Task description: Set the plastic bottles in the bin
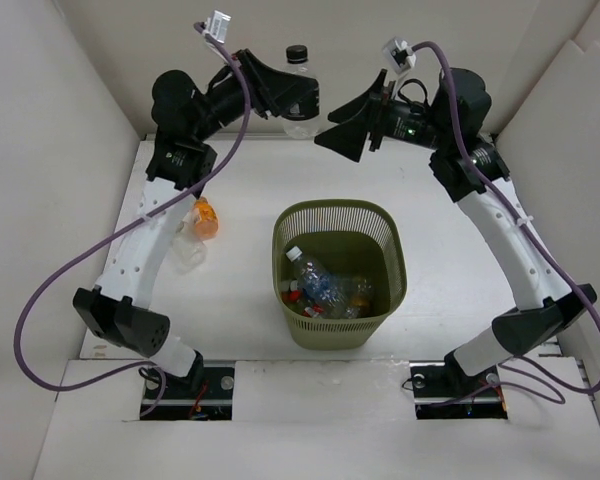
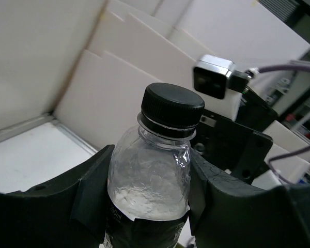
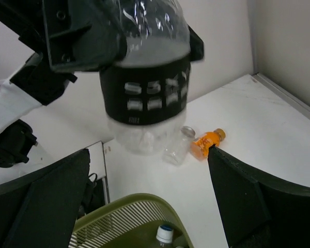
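Observation:
My left gripper [image 1: 290,95] is shut on a clear bottle with a black cap and black label [image 1: 298,92], held high at the back, above the table. In the left wrist view the bottle [image 2: 152,170] stands between both fingers [image 2: 93,191]. My right gripper [image 1: 352,130] is open and empty, facing the held bottle [image 3: 144,82] from the right. The olive-green bin [image 1: 380,225] stands mid-table with several bottles [image 1: 325,285] inside; its rim shows in the right wrist view [image 3: 129,206]. An orange-label bottle [image 1: 206,218] and a clear jar-like one [image 1: 187,248] lie at the left, under the left arm.
White walls enclose the table on three sides. The two arm bases sit at the near edge. The orange bottle [image 3: 206,140] and the clear jar [image 3: 176,150] also show on the table in the right wrist view.

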Available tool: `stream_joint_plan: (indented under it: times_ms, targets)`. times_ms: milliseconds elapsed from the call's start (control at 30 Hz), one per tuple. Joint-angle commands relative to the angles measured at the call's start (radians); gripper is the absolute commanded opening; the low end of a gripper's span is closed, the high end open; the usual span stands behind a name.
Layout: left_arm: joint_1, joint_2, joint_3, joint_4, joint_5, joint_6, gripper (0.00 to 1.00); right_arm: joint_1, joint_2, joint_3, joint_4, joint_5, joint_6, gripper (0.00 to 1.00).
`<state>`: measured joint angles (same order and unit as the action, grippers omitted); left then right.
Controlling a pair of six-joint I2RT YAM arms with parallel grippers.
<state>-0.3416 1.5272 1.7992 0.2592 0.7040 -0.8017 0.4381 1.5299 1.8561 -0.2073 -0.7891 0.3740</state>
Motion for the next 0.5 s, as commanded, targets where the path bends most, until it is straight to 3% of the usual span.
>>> stream_joint_plan:
  times_ms: [0, 300, 367, 400, 467]
  targets:
    - [-0.062, -0.032, -0.02, 0.163, 0.06, -0.065, 0.0, 0.053, -0.03, 0.002, 0.111, 0.028, 0.002, 0.99]
    - [-0.135, -0.09, -0.096, 0.224, 0.065, -0.116, 0.0, 0.123, -0.02, -0.017, 0.147, 0.131, -0.008, 0.97]
    - [-0.135, -0.108, -0.121, 0.235, 0.052, -0.116, 0.0, 0.134, -0.02, -0.017, 0.16, 0.143, -0.007, 0.81]
    - [-0.135, -0.122, -0.13, 0.235, 0.052, -0.116, 0.04, 0.143, -0.02, -0.026, 0.16, 0.152, -0.007, 0.59]
    - [-0.135, -0.134, -0.141, 0.235, 0.043, -0.116, 0.37, 0.154, -0.033, -0.043, 0.169, 0.175, -0.007, 0.13]
